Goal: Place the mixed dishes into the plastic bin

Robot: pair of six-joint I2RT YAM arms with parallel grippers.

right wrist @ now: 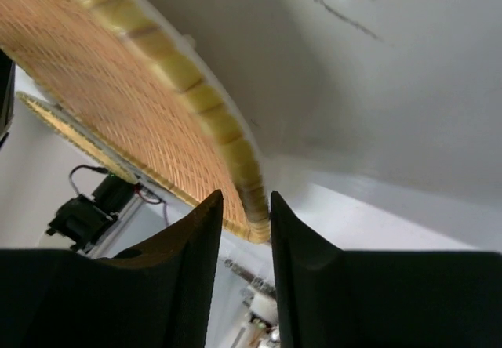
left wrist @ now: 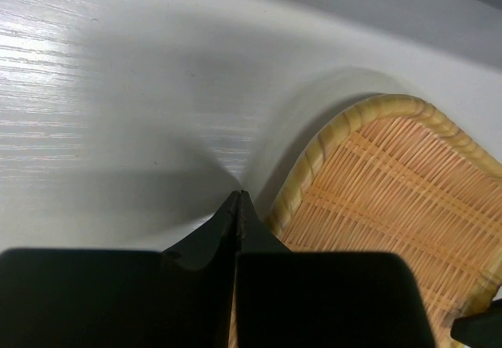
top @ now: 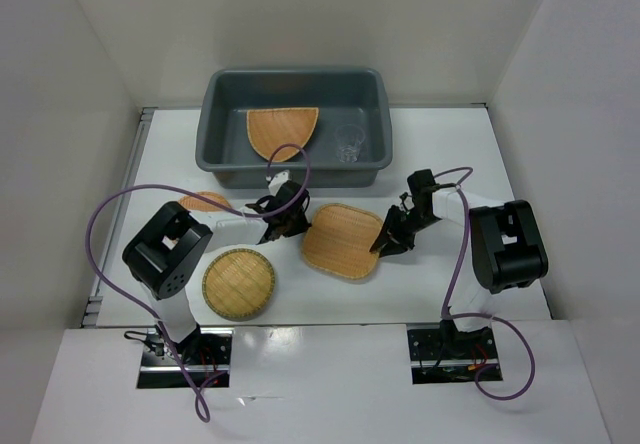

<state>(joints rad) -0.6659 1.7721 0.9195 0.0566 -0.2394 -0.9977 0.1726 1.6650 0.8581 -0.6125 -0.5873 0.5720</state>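
The rounded square wicker tray (top: 343,240) lies on the table between my two grippers. My left gripper (top: 283,226) is shut and empty, its tips (left wrist: 238,195) on the table at the tray's left rim (left wrist: 302,179). My right gripper (top: 385,242) straddles the tray's right rim (right wrist: 235,160). Its jaws are narrowly apart: one finger (right wrist: 294,230) touches the rim and a gap shows on the other side. The dark grey plastic bin (top: 222,154) at the back holds the fan-shaped tray (top: 282,130) and the clear glass cup (top: 349,144).
A round wicker tray (top: 240,283) lies at the front left by the left arm's base. Another round tray (top: 205,202) is partly hidden behind the left arm. White walls close in the left, back and right sides.
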